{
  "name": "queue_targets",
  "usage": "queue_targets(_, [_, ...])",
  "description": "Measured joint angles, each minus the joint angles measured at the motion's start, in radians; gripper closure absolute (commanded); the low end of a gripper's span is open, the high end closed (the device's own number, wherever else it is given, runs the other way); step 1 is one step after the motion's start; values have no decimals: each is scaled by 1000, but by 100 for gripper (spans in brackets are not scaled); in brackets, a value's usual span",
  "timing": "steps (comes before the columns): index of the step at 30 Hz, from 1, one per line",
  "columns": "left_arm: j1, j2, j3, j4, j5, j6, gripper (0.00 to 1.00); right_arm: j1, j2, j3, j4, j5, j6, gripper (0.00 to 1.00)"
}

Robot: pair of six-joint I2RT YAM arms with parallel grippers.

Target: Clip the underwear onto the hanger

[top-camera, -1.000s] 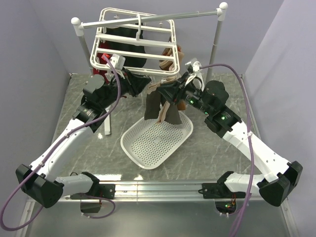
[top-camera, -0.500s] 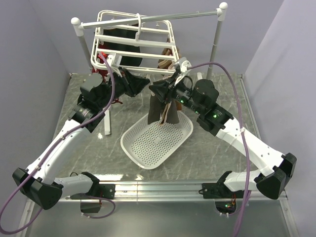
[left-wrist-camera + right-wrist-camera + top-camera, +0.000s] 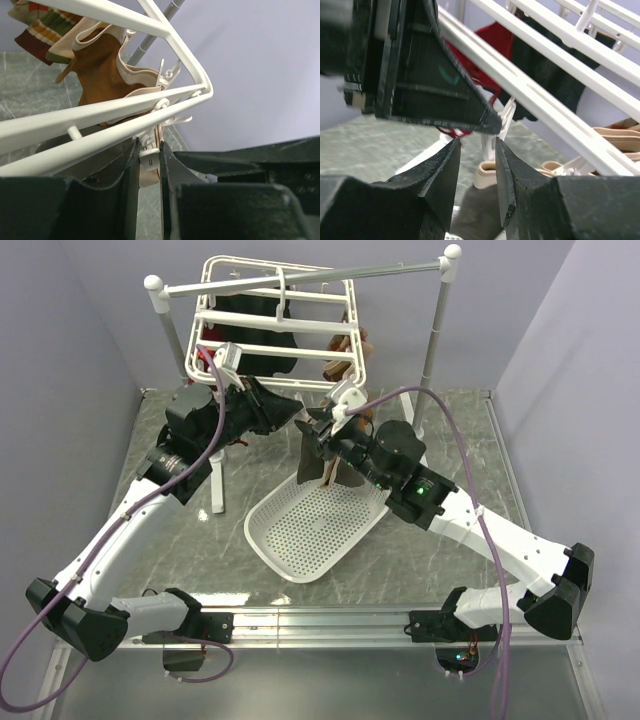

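Note:
The white hanger (image 3: 270,348) hangs from the rail at the back. My left gripper (image 3: 293,412) reaches under its near edge and is shut on a small white clip (image 3: 149,152) that dangles from the frame (image 3: 100,115). My right gripper (image 3: 322,430) is just to the right of it. It is part open at the underwear (image 3: 318,465), which hangs down over the basket. In the right wrist view the pale waistband (image 3: 487,177) sits between my fingers just below the clip (image 3: 491,142). The left gripper's finger (image 3: 435,75) is close above.
A white perforated basket (image 3: 300,540) lies on the table under the underwear. A grey rail (image 3: 380,270) on white posts carries the hanger. An orange-brown garment (image 3: 340,365), a red garment (image 3: 203,353) and a black garment (image 3: 250,315) hang from the hanger.
My right gripper has moved left with the underwear, close to the left gripper and the clip. The left gripper has barely moved.

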Motion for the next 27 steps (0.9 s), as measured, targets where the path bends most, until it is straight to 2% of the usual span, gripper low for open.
queue_targets(10, [0,26,43,-63,-23,-39,100,42,3,-42,38,121,-174,56])
queue_targets(27, [1,30,43,-76,-33,-61,100,46,60,-42,67,152,-230,55])
